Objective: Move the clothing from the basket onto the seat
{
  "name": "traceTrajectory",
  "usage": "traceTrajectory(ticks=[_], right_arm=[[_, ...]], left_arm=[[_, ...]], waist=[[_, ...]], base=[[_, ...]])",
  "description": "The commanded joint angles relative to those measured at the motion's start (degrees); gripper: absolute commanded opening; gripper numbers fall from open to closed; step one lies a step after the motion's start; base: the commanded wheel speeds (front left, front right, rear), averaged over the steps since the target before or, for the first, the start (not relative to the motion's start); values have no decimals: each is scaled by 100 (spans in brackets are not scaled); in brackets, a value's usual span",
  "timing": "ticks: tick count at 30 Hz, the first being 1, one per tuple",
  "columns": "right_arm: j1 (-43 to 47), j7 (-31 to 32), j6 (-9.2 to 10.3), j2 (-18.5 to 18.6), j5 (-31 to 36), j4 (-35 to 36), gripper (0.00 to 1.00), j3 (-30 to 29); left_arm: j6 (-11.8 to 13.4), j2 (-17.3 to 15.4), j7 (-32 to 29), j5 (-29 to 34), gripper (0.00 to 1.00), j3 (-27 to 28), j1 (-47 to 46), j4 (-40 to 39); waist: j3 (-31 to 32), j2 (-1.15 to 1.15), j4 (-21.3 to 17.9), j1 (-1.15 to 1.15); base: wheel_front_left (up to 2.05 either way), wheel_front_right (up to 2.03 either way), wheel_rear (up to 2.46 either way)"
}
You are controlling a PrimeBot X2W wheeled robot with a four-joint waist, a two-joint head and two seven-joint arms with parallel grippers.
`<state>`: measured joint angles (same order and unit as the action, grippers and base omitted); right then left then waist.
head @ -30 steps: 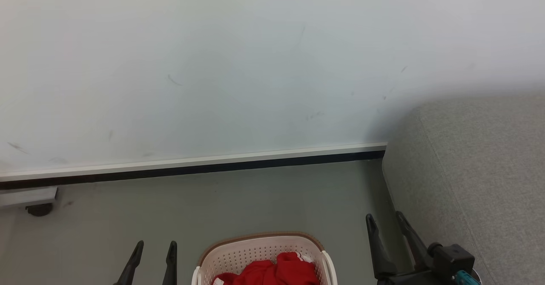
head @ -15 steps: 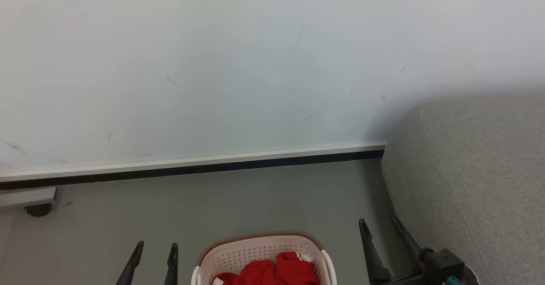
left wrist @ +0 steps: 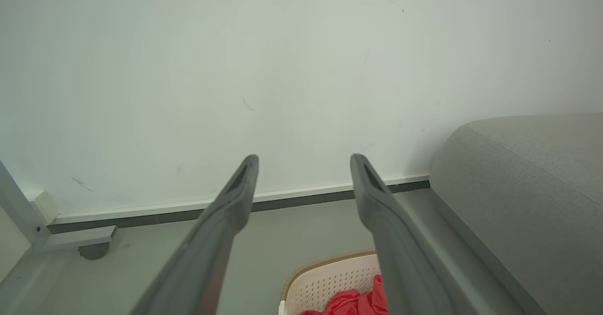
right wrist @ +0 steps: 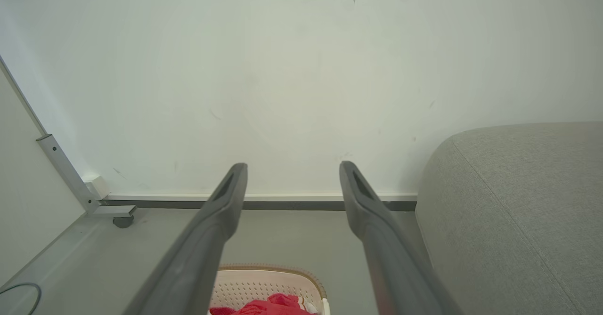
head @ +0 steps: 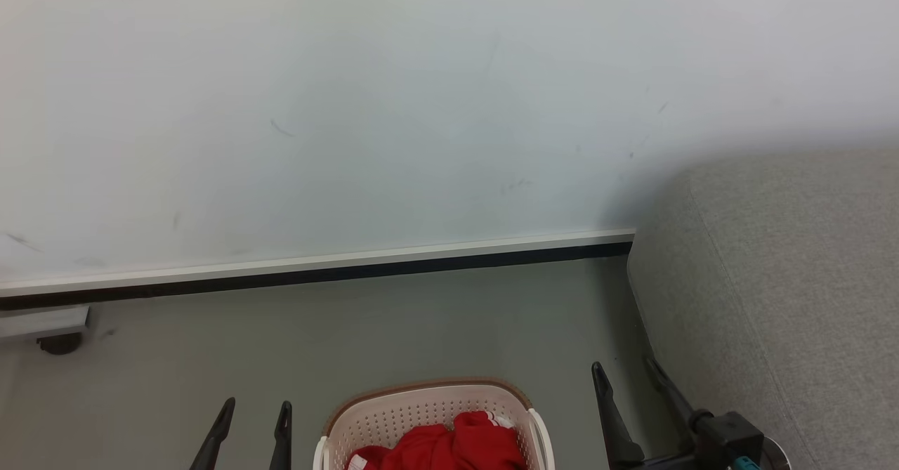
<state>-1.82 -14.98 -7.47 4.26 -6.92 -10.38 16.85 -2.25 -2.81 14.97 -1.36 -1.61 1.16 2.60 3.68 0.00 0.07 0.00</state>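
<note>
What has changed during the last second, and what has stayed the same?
The right pincer has drawn back a little toward the head view's bottom edge, still open and empty. The whole head view also shifted up a touch. The left pincer, clothing, basket and seat stayed as they were.

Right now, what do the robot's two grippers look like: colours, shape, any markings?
The left gripper and the right gripper look alike. Each has two long, slim, dark grey fingers that taper to narrow tips, with an elongated recess on the inner face near each tip. Behind the right gripper sits a black block-shaped joint with a small teal part at its base.
</note>
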Motion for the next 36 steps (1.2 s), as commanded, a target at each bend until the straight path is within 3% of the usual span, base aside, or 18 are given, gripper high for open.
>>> traceTrajectory(ticks=[1,16,36], right_arm=[[-3,-30,-4,10,76,-17,100,27],[-295,-30,-4,-6,508,253,100,-91],[-1478,-18,-4,-99,792,1179,100,-160]], left_arm=[[3,-16,31,32,100,15,37,10],[-142,-31,28,143,100,-300,-286,582],[-401,-199,28,296,100,-1107,-1971,1211]], waist=[[-15,0,-4,0],[-623,0,-265,0],[-2858,0,-737,0]], base=[[0,0,0],[0,0,0],[0,0,0]])
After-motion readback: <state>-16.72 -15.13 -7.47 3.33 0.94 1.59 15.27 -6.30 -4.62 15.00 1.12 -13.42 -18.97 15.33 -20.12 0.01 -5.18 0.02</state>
